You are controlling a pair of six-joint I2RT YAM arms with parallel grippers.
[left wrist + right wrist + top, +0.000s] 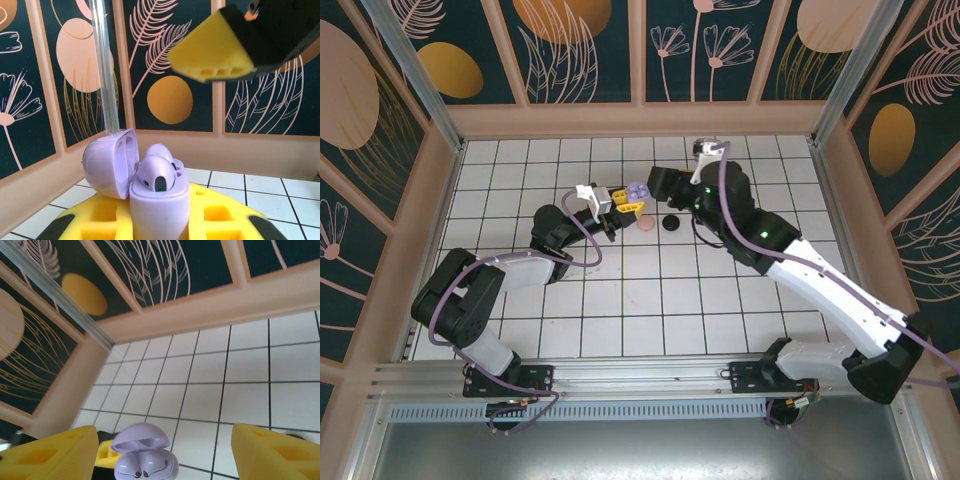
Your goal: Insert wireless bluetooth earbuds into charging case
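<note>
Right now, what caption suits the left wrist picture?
Left gripper clamps an open purple case, two purple earbuds seated inside; right gripper's finger above.

A: In the left wrist view, is the whole open lilac plastic charging case (160, 210) visible?
B: No. The lower edge cuts its bottom, and also the yellow fingers (240, 220) of the left tool (160, 230). The stems of the two lilac earbuds (150, 172) are hidden inside.
A: And from above?
B: The small pink disc (646, 223) and black disc (671, 223) are too small to tell whether they are open.

Left hand (625, 203) clamped shut; right hand (165, 447) partly open beside it.
</note>
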